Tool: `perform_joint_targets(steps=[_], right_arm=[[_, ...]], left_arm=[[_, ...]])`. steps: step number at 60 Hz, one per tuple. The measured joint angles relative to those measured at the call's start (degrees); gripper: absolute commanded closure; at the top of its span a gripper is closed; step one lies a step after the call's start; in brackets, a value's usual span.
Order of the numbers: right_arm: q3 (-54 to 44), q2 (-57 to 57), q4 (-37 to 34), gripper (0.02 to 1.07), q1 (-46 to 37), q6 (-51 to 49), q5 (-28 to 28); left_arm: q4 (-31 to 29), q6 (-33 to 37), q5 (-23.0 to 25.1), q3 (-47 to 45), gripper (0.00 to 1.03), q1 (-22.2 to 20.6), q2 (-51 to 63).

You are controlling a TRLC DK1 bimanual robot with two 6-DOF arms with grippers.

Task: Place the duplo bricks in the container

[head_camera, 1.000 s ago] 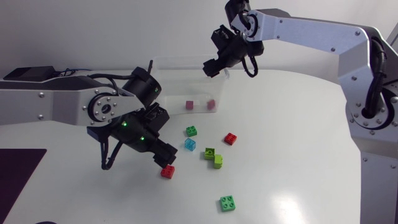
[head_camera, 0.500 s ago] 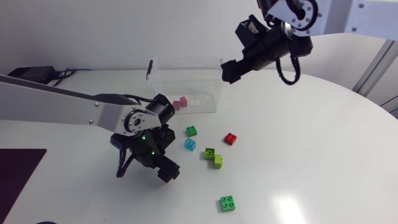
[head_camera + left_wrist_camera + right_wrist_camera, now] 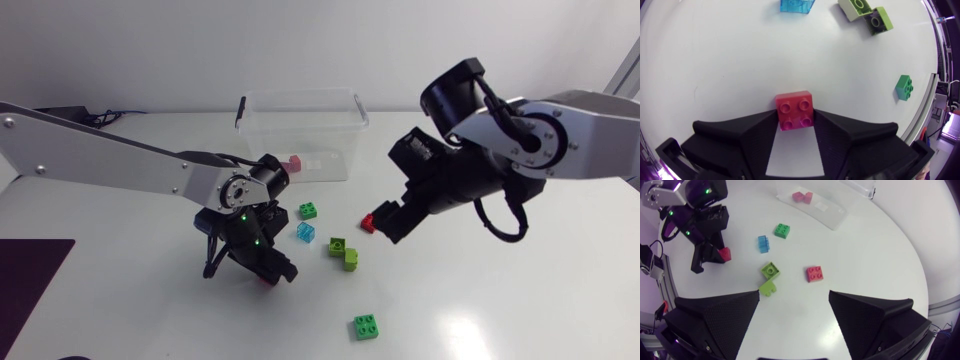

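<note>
The red brick [image 3: 795, 107] lies on the table right between the fingertips of the left gripper [image 3: 796, 115], studs up; it is a square four-stud piece with no long axis, and its flat sides sit nearly square to the two fingers; the fingers are narrowed to the brick's width and press it from both sides, so I judge it gripped though not lifted; from there the container [image 3: 300, 130] stands well apart toward the far side of the table, beyond the blue brick [image 3: 306, 232] and the dark green brick [image 3: 308, 211], so the carry should go up first and then over its near wall; two pink bricks [image 3: 293, 163] already lie inside; the second red brick [image 3: 815, 273] lies flat and studs up just ahead of the right gripper [image 3: 794, 294], slightly to one side of the gap's centre line, and the right arm is plainly the nearer to it; that gripper's fingers stand wide apart, holding and touching nothing, with room to spare for the brick; the joined lime bricks [image 3: 344, 252] lie between the two grippers, close enough to the second red brick that a careless descent might nudge them; the lone green brick [image 3: 366, 326] lies near the front edge, apart from both grippers.
</note>
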Motion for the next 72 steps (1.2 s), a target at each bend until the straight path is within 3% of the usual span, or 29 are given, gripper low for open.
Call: perform_joint_targets(steps=[21, 31, 48, 72], right_arm=[[-8.13, -0.7, 1.4, 0.07, 4.44, 3.15, 1.4], [-8.2, 4.39, 7.06, 0.07, 2.36, 2.36, 1.68], [-4.76, 16.48, 13.11, 0.07, -2.71, -1.66, 1.4], [5.31, 28.79, 15.76, 0.1, -5.53, -3.54, -0.09]], left_arm=[[-1.73, 0.02, 1.03, 1.44, 0.82, 1.77, -1.33], [-5.18, 0.2, 1.03, 5.9, 0.82, 3.85, -8.26], [-5.62, 1.14, 0.9, 14.88, 0.82, 6.8, -16.63], [2.78, 2.27, 0.31, 21.73, 0.82, 9.92, -17.4]])
